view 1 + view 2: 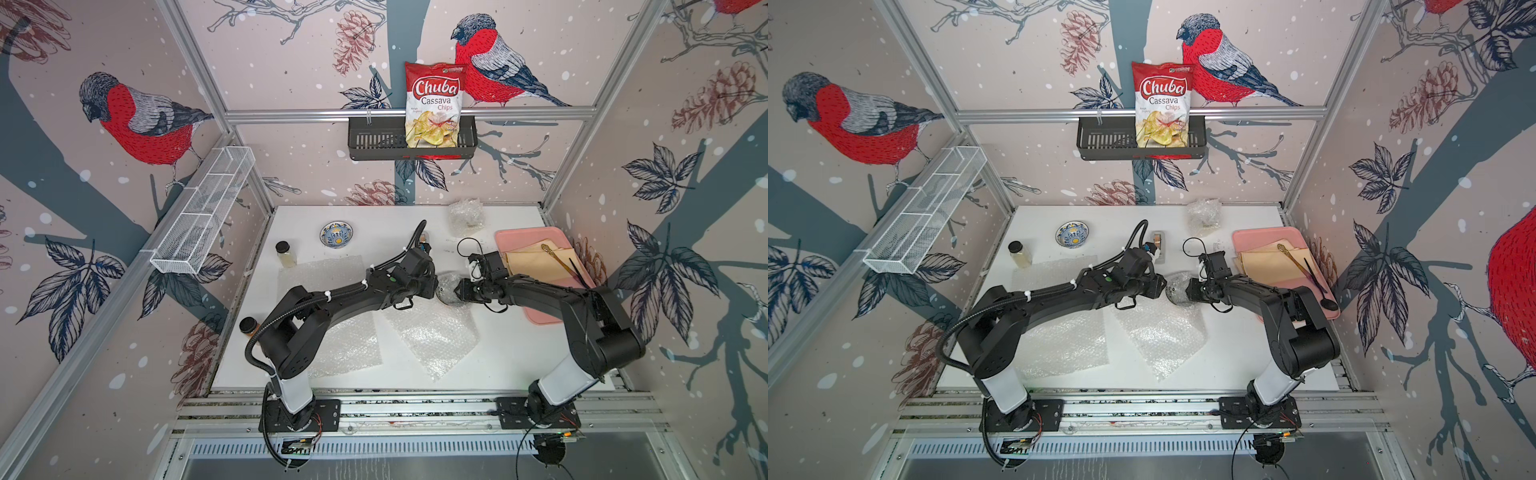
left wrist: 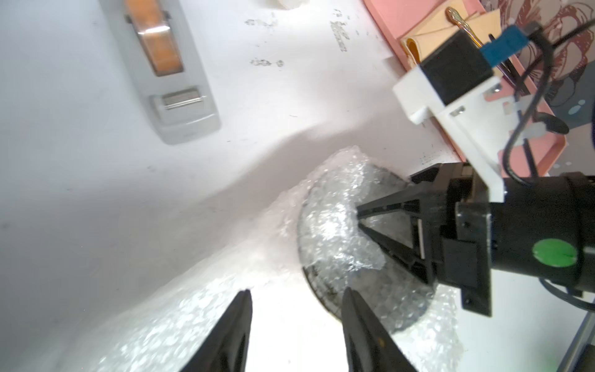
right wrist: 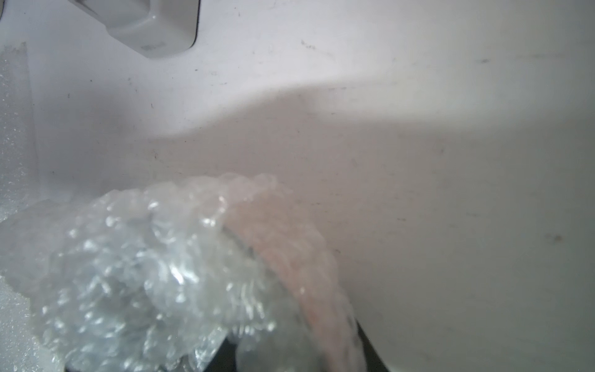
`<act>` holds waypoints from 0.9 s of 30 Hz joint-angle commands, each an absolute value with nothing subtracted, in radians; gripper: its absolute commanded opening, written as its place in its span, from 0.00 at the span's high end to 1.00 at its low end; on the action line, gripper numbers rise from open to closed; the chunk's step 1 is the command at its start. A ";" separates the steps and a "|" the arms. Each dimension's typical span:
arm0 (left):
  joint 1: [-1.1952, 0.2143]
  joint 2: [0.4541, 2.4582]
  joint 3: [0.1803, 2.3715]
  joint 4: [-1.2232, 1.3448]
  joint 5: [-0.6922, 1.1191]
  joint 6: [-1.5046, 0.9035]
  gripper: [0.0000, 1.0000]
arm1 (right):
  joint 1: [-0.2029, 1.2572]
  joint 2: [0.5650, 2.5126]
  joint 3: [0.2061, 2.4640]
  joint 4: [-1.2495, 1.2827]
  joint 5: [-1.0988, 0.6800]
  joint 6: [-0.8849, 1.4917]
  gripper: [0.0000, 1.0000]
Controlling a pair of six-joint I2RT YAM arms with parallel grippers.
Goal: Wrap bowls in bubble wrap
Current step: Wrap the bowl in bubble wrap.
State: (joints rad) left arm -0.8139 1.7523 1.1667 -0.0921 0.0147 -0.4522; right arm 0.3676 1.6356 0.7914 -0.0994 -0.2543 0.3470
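Bowl [image 1: 448,291] sits between my tools: right tool [image 2: 358,219] pinches the bubble wrap [image 2: 331,222] folded over it; left tool [image 2: 296,309], released, faces it.

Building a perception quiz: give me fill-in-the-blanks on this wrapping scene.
The right pincer pinches ___ folded over the dark bowl.
The left pincer is ___, holding nothing.
The chips bag stands in the ___ basket on the back wall.
The tan paper lies on the ___ tray.
Missing: bubble wrap; open; black; pink.
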 commanded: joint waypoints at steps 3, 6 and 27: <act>-0.725 1.641 1.027 -0.100 -0.009 -0.516 0.49 | 0.359 1.631 0.785 -0.105 -0.206 0.356 0.65; -0.660 1.591 0.937 -0.137 0.000 -0.511 0.48 | 0.360 1.631 0.786 -0.107 -0.209 0.357 0.65; -0.584 1.769 0.959 -0.106 0.263 -0.511 0.89 | 0.371 1.616 0.764 -0.067 -0.215 0.374 0.70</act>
State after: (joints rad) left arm -0.5789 1.7767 0.9524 -0.1120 0.2066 -0.5064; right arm 0.3645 1.6211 0.7723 -0.0757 -0.2451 0.3527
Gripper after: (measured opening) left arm 0.141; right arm 0.309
